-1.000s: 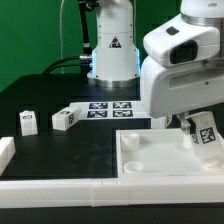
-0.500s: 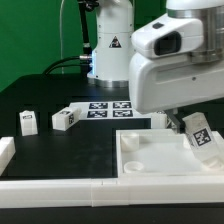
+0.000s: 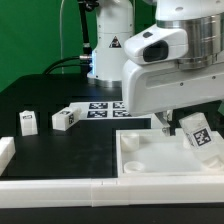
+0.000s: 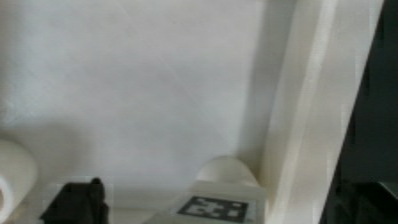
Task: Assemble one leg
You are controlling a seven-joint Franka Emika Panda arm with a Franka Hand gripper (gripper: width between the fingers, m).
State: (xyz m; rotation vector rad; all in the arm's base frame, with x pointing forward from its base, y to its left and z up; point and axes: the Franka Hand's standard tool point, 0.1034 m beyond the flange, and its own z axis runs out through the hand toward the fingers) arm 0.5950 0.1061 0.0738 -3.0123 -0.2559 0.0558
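The leg (image 3: 199, 134), a small white block with a black-and-white tag, stands tilted in the near right corner of the large white tray-like part (image 3: 140, 163). In the wrist view the leg (image 4: 224, 202) lies against the tray's raised rim (image 4: 311, 100). My gripper (image 3: 190, 128) hangs over it. In the wrist view my gripper (image 4: 217, 208) straddles the leg, and one black finger (image 4: 79, 203) stands well apart from it. The jaws look open around the leg without touching it.
Two more tagged white blocks (image 3: 27, 122) (image 3: 64, 119) stand on the black table at the exterior view's left. The marker board (image 3: 105, 106) lies behind them, before the arm's base. A white piece (image 3: 5, 150) and a long white rail (image 3: 60, 188) border the front.
The arm's wrist has turned and its bulky head has swung toward the exterior view's left. The leg has stayed in the tray's corner, tilting slightly.
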